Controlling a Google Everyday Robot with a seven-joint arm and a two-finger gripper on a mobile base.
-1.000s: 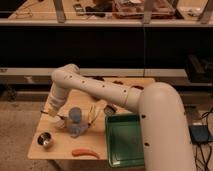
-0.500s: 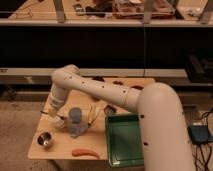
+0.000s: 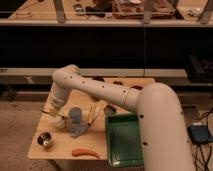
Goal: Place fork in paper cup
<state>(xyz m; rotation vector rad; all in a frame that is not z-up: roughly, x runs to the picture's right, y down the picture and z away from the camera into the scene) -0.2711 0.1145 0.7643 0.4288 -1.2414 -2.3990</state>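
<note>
The fork [image 3: 52, 114] looks like a thin, stiff, light utensil, probably smooth and apt to twist between flat pads if pinched off-centre. The best hold is judged to be across the handle near its middle, so the head can be tipped down into a cup mouth without swinging. Here it shows only as a slim dark sliver right at the end effector [image 3: 53, 113], which hangs low over the left part of the table [image 3: 60, 150], at the end of the white arm [image 3: 100, 90]. It seems to be pinching the fork, though the contact is too small to read with certainty, and how far apart its two sides stand cannot be told.

The paper cup [image 3: 62, 121] sits just below and slightly right of the end effector, very close, with the blue-grey cup [image 3: 76, 121] further right. A small metal bowl [image 3: 45, 140] lies below and a little left of the end effector, an orange object [image 3: 85, 152] lower right, and a green tray [image 3: 125, 140] well off to the right. The paper cup is light and could tip if the fork knocks its rim
</note>
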